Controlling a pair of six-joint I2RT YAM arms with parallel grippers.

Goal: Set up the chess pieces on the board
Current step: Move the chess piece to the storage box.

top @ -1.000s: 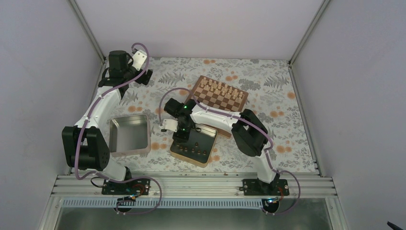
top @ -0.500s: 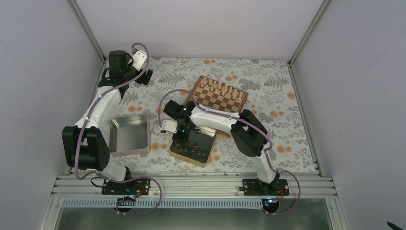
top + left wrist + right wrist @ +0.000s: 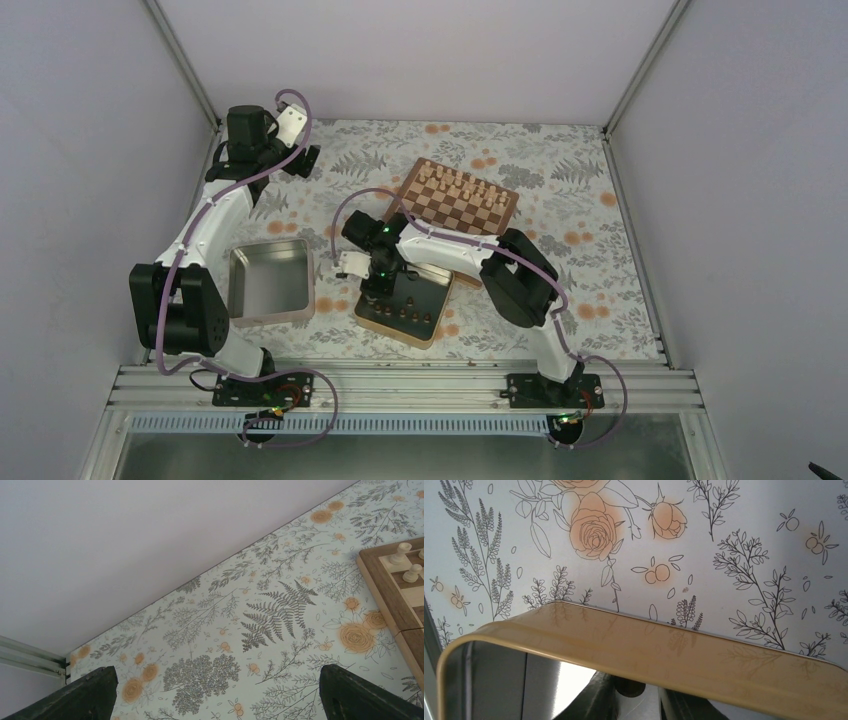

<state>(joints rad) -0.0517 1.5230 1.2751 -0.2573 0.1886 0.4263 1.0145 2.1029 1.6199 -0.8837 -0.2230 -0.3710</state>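
The board lies at the back right with pale chessmen along its far rows; its corner shows in the left wrist view. Several dark chess pieces stand in a gold-rimmed tin near the front. My right gripper reaches down into that tin. In the right wrist view its fingers flank one dark piece behind the tin's rim; the jaws are narrow, with a slit left on the right side. My left gripper hangs wide open and empty over the cloth at the back left.
An empty metal tin sits left of the piece tin. Grey walls close in the flowered tabletop on three sides. The right arm's elbow stands to the right of the tin and the board.
The right gripper has sunk slightly into the tin and its jaws have narrowed round a dark piece. The left arm has not moved.
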